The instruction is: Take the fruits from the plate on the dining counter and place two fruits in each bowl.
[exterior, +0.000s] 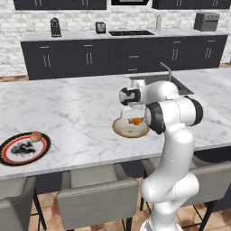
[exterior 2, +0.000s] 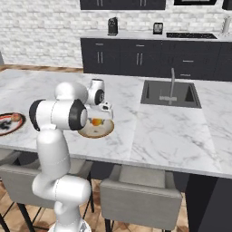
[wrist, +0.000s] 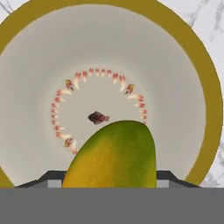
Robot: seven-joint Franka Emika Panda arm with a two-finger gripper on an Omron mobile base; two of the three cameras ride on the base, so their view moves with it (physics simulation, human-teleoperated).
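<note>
My tool (exterior: 134, 118) hangs right over the shallow tan-rimmed bowl (exterior: 122, 129), which sits near the front edge of the desk (exterior: 81, 108), roughly midway along it and in front of the sink (exterior 2: 170, 93) and off to its left. Between my fingers there's a fruit (wrist: 114, 157), green at the top and going yellow-orange lower down, and my tool is part-way closed around it, dark fingertips (wrist: 48, 179) showing on either side of it in the hand view. Looking along the tool, the fruit hovers over the whitish inside of the bowl, with a ring of small red and cream marks and a dark spot in the middle of the bowl floor. From the base cameras the fruit reads as a small orange blob just above the bowl; whether it touches the bowl floor I can't tell.

Off toward the left end of the desk, close to the front edge, lies the plate (exterior: 9, 158) with the black-and-red rim and dark pattern on white. One round tan-pink fruit (exterior: 36, 136) rests on its far right rim. Plate and bowl are well apart.

Along the brick wall runs a dark cabinet counter (exterior: 126, 54) with a coffee machine (exterior: 55, 27) and a toaster oven (exterior: 206, 21). Grey stools (exterior: 97, 194) stand tucked under the front edge of the desk.
</note>
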